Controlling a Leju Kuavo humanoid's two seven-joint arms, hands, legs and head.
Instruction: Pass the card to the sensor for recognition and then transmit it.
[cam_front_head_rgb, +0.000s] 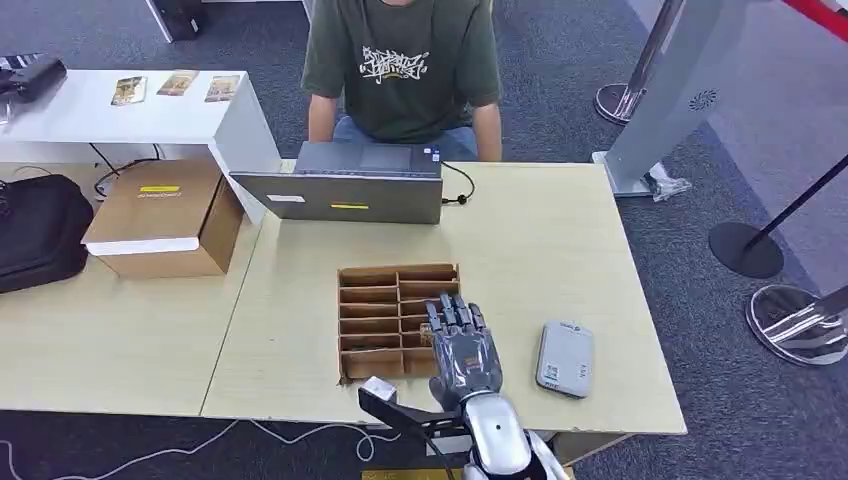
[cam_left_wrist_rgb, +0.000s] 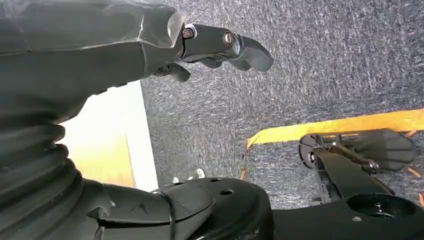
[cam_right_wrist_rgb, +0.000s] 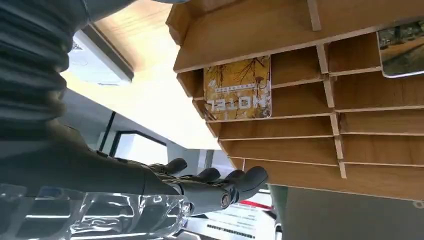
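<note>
Hovering right hand (cam_front_head_rgb: 465, 345) sits over the organizer (cam_front_head_rgb: 375, 320) beside the card (cam_right_wrist_rgb: 239, 89).

A laptop (cam_front_head_rgb: 345, 185), cardboard box (cam_front_head_rgb: 165, 218) and perhaps a bag (cam_front_head_rgb: 38, 232)

organizer (cam_front_head_rgb: 385, 310) centre of table (cam_front_head_rgb: 560, 230) | sensor (cam_front_head_rgb: 565, 358) right (near) | laptop (cam_front_head_rgb: 345, 185) behind

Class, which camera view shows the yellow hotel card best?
The right wrist view: the yellow hotel card stands close up in a slot of the wooden organizer, print readable. In the head view the right hand covers that area.
</note>
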